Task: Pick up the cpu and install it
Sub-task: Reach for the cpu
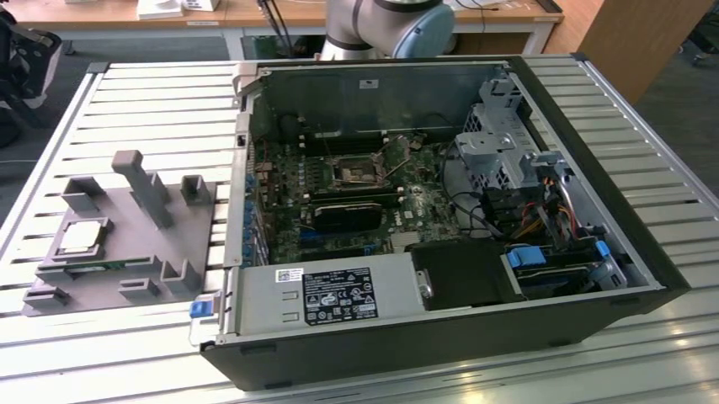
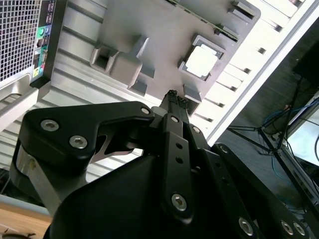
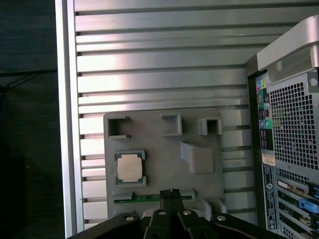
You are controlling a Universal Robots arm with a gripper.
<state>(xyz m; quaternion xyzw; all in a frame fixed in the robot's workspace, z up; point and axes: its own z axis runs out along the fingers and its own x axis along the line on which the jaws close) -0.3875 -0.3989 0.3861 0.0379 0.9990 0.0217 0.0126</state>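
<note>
The cpu (image 1: 82, 237) is a flat silver square lying in a shallow pocket of a grey holder block (image 1: 135, 252), at the exterior view's left beside the computer case. It also appears in both wrist views (image 2: 201, 61) (image 3: 129, 167), seated in that pocket. My gripper (image 2: 175, 97) (image 3: 171, 192) hangs well above the holder, off to one side of the cpu. Its two black fingers are pressed together, shut, with nothing between them. The metal-framed socket (image 1: 357, 171) sits uncovered on the motherboard inside the open case.
The open computer case (image 1: 584, 151) lies on a slatted metal table (image 1: 146, 101). A green memory stick (image 3: 134, 197) rests in a slot of the holder near the cpu. Grey posts (image 1: 144, 187) rise from the holder. The arm's base (image 1: 382, 25) stands behind the case.
</note>
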